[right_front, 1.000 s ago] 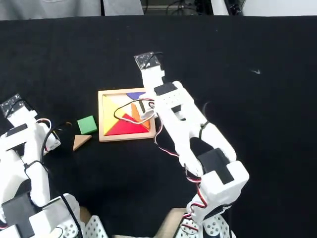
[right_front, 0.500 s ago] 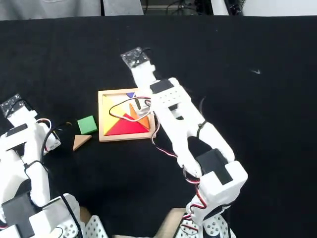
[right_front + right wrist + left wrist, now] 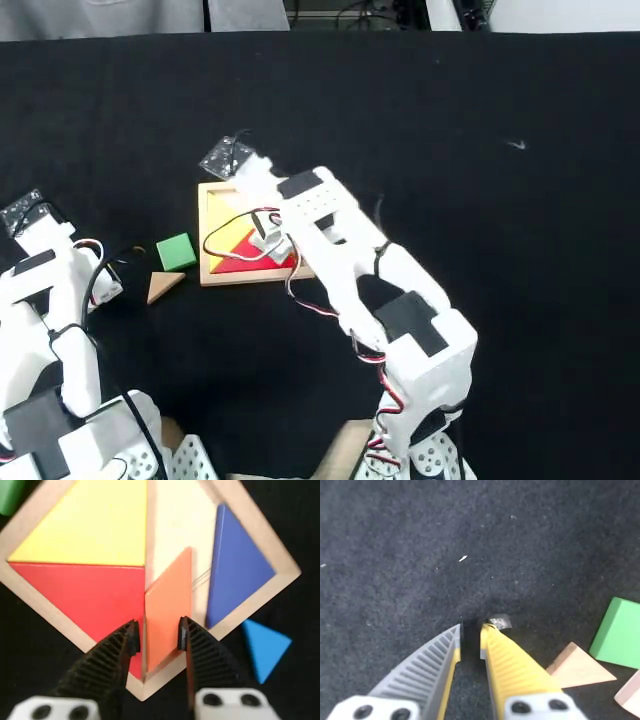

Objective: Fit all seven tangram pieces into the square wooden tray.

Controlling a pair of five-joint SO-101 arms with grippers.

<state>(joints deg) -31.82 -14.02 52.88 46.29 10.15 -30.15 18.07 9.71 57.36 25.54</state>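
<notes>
The right arm has swung leftward over the last second, so that it now hangs over the tray's middle instead of its right side. On the black surface (image 3: 520, 300) the square wooden tray (image 3: 232, 617) holds the yellow triangle (image 3: 95, 525), the red triangle (image 3: 85, 595), the dark blue triangle (image 3: 237, 565) and the orange piece (image 3: 167, 605), with a strip of bare wood between. The green square (image 3: 176, 251) and tan triangle (image 3: 163, 285) lie left of the tray; the light blue triangle (image 3: 265, 642) lies just outside its rim.

The pieces look like light, rigid, smooth-painted wood, best pinched across opposite flat edges.

The right end effector (image 3: 157, 632) is part-spread, straddling the orange piece's end; contact is unclear. The left end effector (image 3: 471, 630), fingers nearly pressed together and holding nothing, sits low near the tan triangle.
</notes>
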